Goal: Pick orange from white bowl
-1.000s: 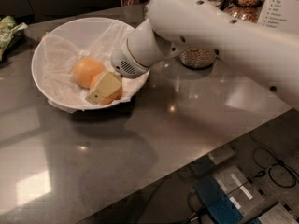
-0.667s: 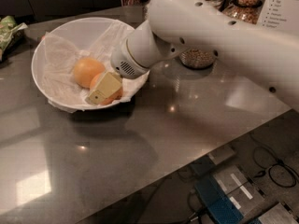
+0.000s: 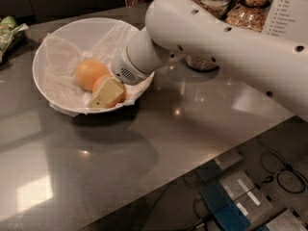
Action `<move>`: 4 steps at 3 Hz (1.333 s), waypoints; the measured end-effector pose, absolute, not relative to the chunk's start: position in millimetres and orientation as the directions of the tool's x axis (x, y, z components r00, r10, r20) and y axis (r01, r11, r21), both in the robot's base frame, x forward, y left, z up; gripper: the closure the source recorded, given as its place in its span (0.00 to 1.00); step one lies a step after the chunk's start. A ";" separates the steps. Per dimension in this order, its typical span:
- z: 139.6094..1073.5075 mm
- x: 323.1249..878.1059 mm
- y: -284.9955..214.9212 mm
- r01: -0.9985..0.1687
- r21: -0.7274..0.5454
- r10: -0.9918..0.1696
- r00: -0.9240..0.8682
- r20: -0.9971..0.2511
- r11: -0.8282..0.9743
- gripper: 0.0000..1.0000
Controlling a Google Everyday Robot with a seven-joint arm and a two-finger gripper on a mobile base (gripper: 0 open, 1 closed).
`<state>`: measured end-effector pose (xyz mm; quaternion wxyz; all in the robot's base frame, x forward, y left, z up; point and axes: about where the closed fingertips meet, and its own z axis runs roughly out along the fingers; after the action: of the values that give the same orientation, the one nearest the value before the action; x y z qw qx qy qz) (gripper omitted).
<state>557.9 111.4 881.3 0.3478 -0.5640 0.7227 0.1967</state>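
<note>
1. Two fruits lie in the large, shallow white bowl (image 3: 77,30), which is lined with crinkled white paper (image 3: 57,66). A paler, yellower fruit (image 3: 87,72) sits toward the centre. The deeper-coloured round orange (image 3: 121,96) touches it on the near-right side, close to the rim.
2. The gripper (image 3: 109,92), at the end of the thick white arm (image 3: 216,37), is down inside the bowl. Its cream-coloured end lies against the near face of the orange.
3. Change over the past second: the arm has moved lower. Both fruits and bowl keep the same positions on the grey table (image 3: 144,158).
4. Jaw state: cannot be told. The far side of the gripper is hidden behind the orange and the wrist, so a pinch on the fruit is not confirmed.
5. Meaning for the task: the approach is still under way and the correct fruit is addressed, but the orange rests in the bowl, not lifted.
6. Next requirement, as a judgement: a firm hold, then a straight rise clear of the rim without dragging the paper.
</note>
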 end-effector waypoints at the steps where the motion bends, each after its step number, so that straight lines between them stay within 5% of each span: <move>1: 869.1 561.0 113.7 -0.954 -0.097 -0.677 -0.127 -0.725 0.283 0.10; 3: 858.1 564.0 113.0 -0.956 -0.080 -0.680 -0.141 -0.720 0.283 0.12; 4: 853.8 565.2 112.0 -0.956 -0.073 -0.684 -0.149 -0.714 0.285 0.21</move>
<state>565.2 112.0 853.8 0.3313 -0.5619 0.7297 0.2048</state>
